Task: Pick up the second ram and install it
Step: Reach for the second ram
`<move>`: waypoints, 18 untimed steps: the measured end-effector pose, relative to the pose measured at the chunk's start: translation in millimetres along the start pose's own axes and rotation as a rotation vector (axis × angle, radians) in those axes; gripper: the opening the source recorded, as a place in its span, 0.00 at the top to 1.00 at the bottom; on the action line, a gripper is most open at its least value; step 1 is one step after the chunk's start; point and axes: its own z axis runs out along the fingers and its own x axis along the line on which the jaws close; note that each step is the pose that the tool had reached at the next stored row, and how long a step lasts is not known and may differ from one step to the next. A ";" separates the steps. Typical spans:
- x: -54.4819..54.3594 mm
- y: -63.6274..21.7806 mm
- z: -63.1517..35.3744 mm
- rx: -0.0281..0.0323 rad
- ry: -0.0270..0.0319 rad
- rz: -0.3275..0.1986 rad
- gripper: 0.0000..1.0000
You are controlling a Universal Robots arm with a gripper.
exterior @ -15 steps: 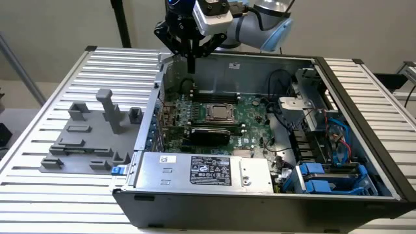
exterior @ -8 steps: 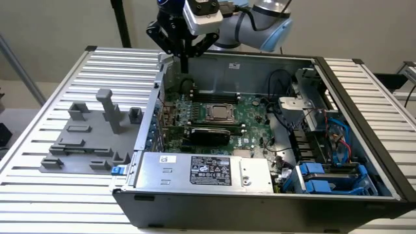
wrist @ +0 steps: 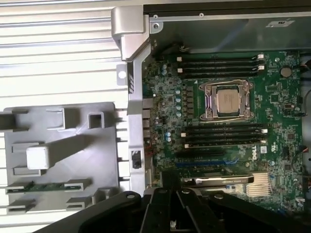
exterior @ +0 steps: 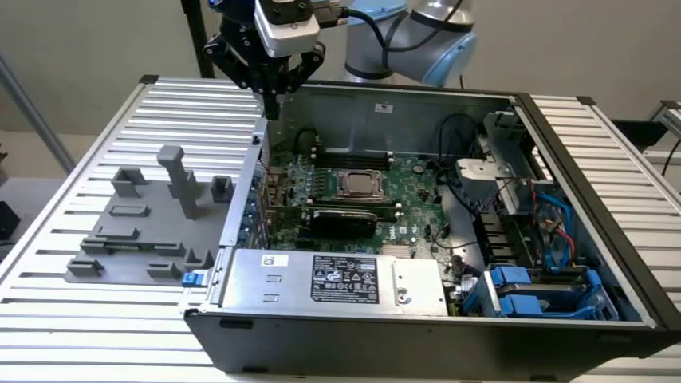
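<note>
Ram stick (wrist: 48, 186), thin and green with dark chips, lies in the grey holder (wrist: 82, 155), clearest from the wrist; exterior view shows the tool (exterior: 273, 110) pressed together, empty, above the case (exterior: 426, 343).

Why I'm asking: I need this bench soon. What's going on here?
A robot arm's gripper hangs shut above the far corner of the open computer case, on the exterior view's left. It appears to hold nothing. The second ram, a green stick, lies in a slot of the grey fixture on the table beside the case, not yet picked up.
</note>
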 end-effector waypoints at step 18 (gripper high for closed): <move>80.8 -20.4 2.3 0.0000 0.0000 0.000 0.89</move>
